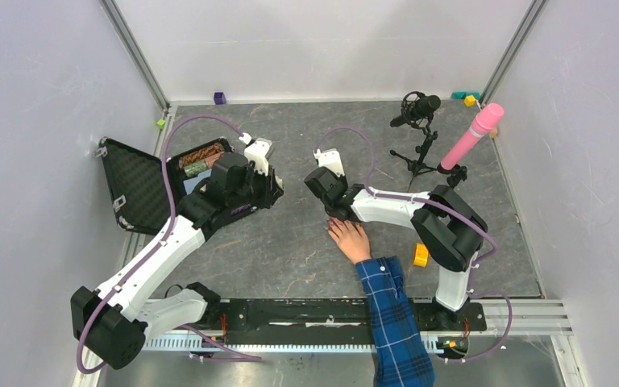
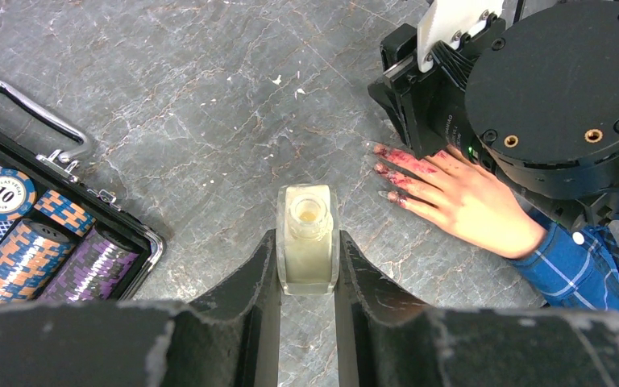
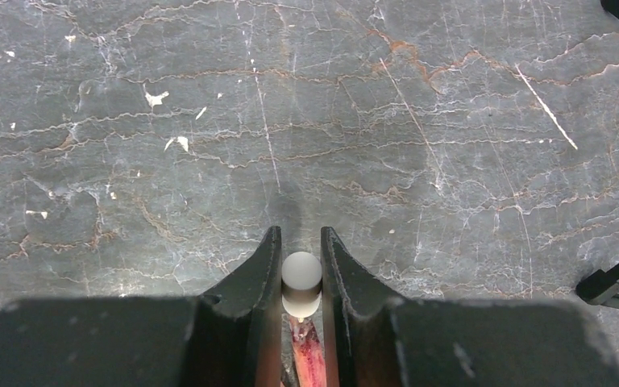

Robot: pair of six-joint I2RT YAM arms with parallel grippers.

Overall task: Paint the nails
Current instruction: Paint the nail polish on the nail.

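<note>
The nails (image 2: 384, 151) lie at the fingertips of a hand (image 2: 459, 197) laid flat on the desk (image 2: 209, 97), between the two arms and partly under the right arm's wrist. They are seen as tiny dark-pink patches. The colour is smeared past them onto the skin of the fingers, so the coat looks uneven, and the thumb's nail cannot be made out. A blue plaid sleeve (image 2: 588, 266) covers the wrist. A brush (image 3: 301, 278) is pinched by its white cap in the right tool (image 3: 300, 235), with a red-stained finger of the hand showing below it. An open bottle (image 2: 308, 211) is clamped upright in the left tool (image 2: 308, 242), near the fingertips but apart from them. The painting step itself is judged to be in hand. For the next move, the brush tip would need to be set on one nail and drawn lightly within its edge, and a fresh dip in the bottle may be needed first.
</note>
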